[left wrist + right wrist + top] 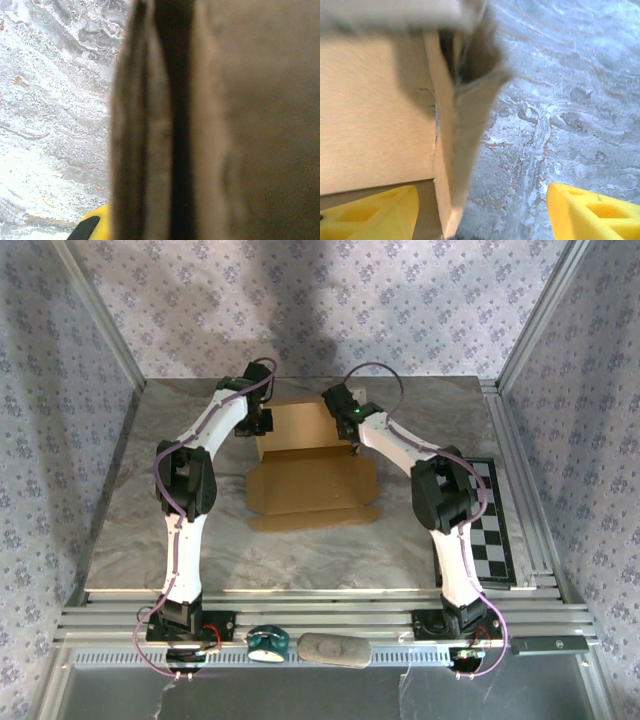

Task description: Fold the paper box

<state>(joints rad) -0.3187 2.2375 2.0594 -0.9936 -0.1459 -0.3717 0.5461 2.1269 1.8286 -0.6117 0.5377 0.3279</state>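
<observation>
Between the spread yellow fingers (592,212) of the released right gripper (480,217) stands a blurred wall of the paper box (375,115). The left gripper (262,420) clenches another wall, which hides one finger.

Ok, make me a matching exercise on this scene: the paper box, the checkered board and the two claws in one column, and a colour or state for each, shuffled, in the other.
Column one:
1. paper box
2. checkered board
3. left claw
4. right claw

Column two:
a. open, astride a box wall
b. black and white
c. tan-brown
d. shut on a box wall

Pairs: 1-c, 2-b, 3-d, 4-a.
</observation>
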